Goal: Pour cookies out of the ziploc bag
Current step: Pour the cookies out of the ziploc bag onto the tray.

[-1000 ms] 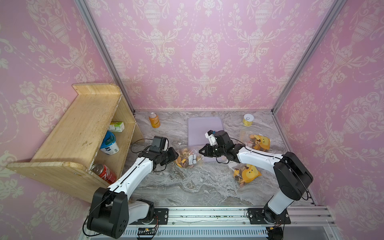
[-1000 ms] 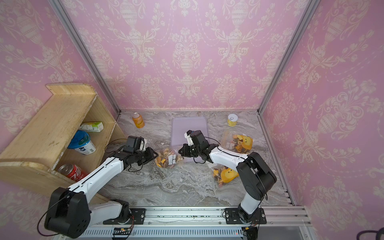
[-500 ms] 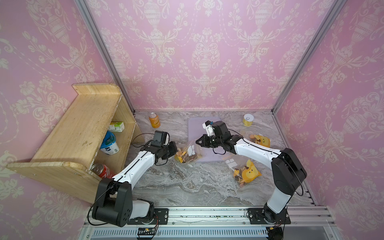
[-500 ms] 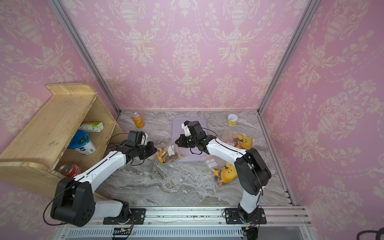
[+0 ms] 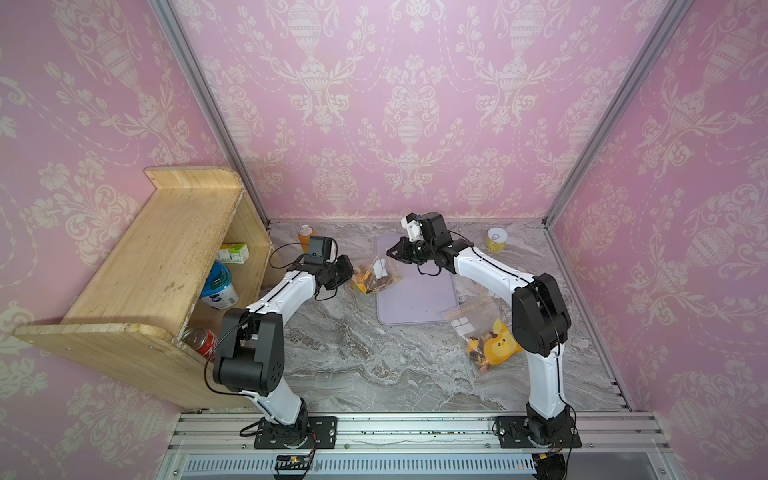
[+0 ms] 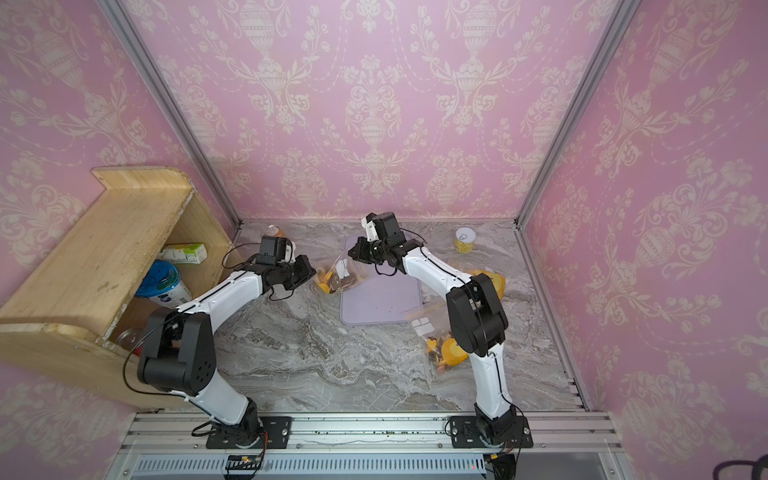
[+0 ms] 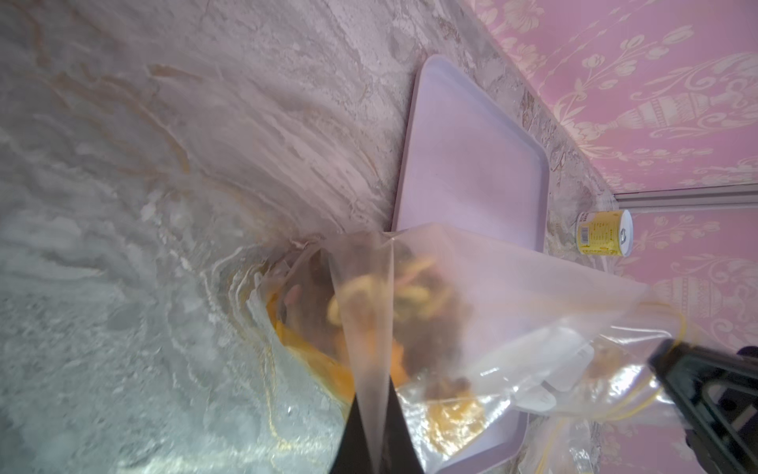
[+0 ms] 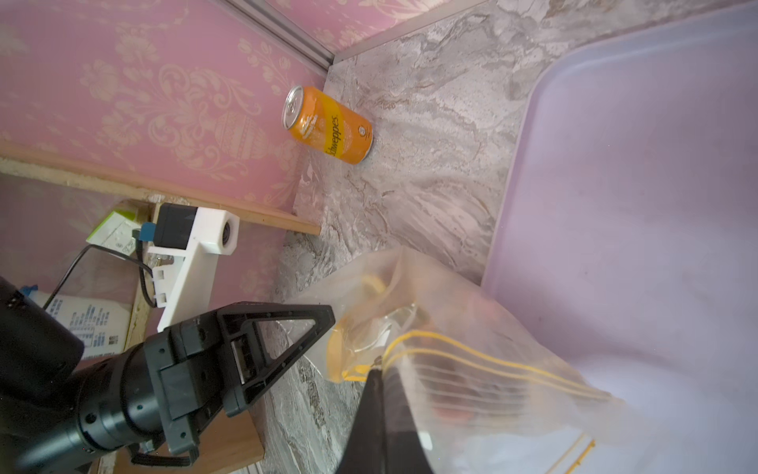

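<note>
Biggest thing is the marble table top (image 5: 374,374), and I'll place everything off the lilac tray (image 5: 415,303) lying in the middle of it. A wooden shelf (image 5: 158,266) stands well off to the tray's left, open side facing the tray, with a blue-lidded tub (image 5: 218,286), a red can (image 5: 203,340) and a green-and-white carton (image 5: 233,253) inside. The ziploc bag (image 5: 376,272) is strung across the tray's left edge, toward the far end, with an arm on each side of it. The left gripper (image 5: 349,274) comes in from the tray's left and is clamped on a fold of clear film; the left wrist view shows the plastic pinched between its black fingers (image 7: 357,431). The right gripper (image 5: 392,253) hangs over the tray's far left part, jaws closed on the bag's zip end. In the right wrist view that gripper (image 8: 377,381) bites right at the yellow zip lines. A second bag (image 5: 478,332) with a yellow cartoon face lies right by the tray's near right corner, and a third bag (image 6: 492,280) shows just off the tray's right edge, mostly behind the right arm. An orange soda can (image 5: 306,237) stands past the tray's far left corner and a yellow can (image 5: 496,240) past its far right one. The cookies (image 5: 368,283) are inside the held bag, bunched at the low end beside the left gripper, right at the tray's left edge.
</note>
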Motion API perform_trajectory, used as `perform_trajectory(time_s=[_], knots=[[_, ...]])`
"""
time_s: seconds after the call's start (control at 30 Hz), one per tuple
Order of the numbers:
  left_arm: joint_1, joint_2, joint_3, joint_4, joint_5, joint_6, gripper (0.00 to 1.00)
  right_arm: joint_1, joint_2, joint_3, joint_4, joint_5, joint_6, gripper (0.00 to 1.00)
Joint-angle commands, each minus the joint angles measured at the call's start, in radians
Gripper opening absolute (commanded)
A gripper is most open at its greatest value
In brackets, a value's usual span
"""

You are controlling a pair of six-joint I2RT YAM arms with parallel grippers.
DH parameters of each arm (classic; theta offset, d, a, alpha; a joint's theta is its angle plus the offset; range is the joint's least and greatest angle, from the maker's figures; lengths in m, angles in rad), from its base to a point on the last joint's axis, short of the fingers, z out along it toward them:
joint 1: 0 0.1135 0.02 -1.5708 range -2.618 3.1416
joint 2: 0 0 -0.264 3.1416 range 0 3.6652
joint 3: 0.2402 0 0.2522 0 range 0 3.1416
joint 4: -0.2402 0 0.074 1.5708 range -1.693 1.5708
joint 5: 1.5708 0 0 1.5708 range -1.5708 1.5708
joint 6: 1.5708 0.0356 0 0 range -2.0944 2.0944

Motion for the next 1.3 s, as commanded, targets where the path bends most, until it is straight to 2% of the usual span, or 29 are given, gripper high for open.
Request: perform_trajectory(time_s=[0.0,0.2,0.37,0.47,0.67,0.83,1.0,1.27], knots=[[0.016,0.073,0.103,0.068,0.042,-0.004,0.00,-0.027,0.079,0.147,-0.036,-0.041,-0.026,0.00],[0.028,0.215,0.285,0.076,0.044,0.007,0.00,-0.060,0.292,0.505,-0.116,-0.115,-0.019,0.00],[0.032,0.307,0.400,0.092,0.064,0.002,0.00,-0.084,0.444,0.723,-0.166,-0.157,0.014,0.00],[0.032,0.345,0.443,0.096,0.073,0.006,0.00,-0.101,0.481,0.756,-0.166,-0.164,0.040,0.00],[0.030,0.370,0.460,0.090,0.089,0.013,0.00,-0.108,0.462,0.672,-0.167,-0.166,0.041,0.00],[0.022,0.374,0.466,0.084,0.107,0.019,0.00,-0.115,0.387,0.546,-0.165,-0.157,0.025,0.16],[0.009,0.384,0.479,0.074,0.134,0.039,0.00,-0.127,0.316,0.449,-0.166,-0.170,0.017,0.40],[0.006,0.378,0.490,0.033,0.140,0.069,0.00,-0.133,0.280,0.417,-0.184,-0.158,-0.005,0.63]])
